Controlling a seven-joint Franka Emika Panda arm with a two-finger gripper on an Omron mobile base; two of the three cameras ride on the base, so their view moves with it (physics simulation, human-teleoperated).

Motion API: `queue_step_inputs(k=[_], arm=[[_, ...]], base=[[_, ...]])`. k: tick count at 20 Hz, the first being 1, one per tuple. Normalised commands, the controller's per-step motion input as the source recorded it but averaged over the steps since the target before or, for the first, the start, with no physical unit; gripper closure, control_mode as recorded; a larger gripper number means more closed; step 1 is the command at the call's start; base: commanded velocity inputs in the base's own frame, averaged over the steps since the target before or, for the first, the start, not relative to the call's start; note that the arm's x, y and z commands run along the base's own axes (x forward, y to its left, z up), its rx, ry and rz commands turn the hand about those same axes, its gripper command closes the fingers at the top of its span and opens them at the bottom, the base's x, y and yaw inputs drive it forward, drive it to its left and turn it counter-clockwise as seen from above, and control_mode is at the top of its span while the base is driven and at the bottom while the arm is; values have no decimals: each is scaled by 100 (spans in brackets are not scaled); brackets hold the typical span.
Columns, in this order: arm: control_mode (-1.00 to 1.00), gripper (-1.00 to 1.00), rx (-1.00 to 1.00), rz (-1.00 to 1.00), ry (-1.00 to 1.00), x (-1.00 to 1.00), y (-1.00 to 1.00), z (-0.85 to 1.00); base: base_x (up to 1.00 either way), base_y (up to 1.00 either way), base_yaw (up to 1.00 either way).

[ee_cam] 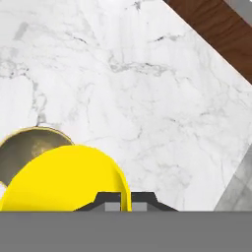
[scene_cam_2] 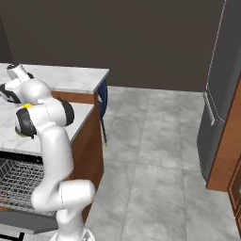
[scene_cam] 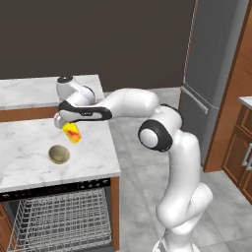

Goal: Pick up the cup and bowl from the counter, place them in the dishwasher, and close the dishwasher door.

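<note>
I am holding the cup [scene_cam: 73, 132] clenched in the gripper [scene_cam: 66, 125], lifted above the counter [scene_cam: 93, 157]. The bowl [scene_cam: 59, 154] is sitting there; the dishwasher [scene_cam: 59, 216] is standing open, its rack bare.

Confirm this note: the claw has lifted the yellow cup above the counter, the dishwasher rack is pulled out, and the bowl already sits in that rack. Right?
Not quite. The bowl is not in the rack; the left base view shows it on the counter. The rest holds: the claw holds the yellow cup above the counter, and the rack is pulled out.
</note>
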Motion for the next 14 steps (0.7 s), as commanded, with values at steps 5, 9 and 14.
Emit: queue_step_inputs(k=[5, 9, 14], arm=[[-100, 100, 0, 8, 0, 93, 0, 1], [-100, 100, -10, 16, -1, 13, 14, 0], [-100, 100, -18, 23, -8, -41, 14, 5]], base=[[0, 0, 0], [0, 0, 0], [0, 0, 0]])
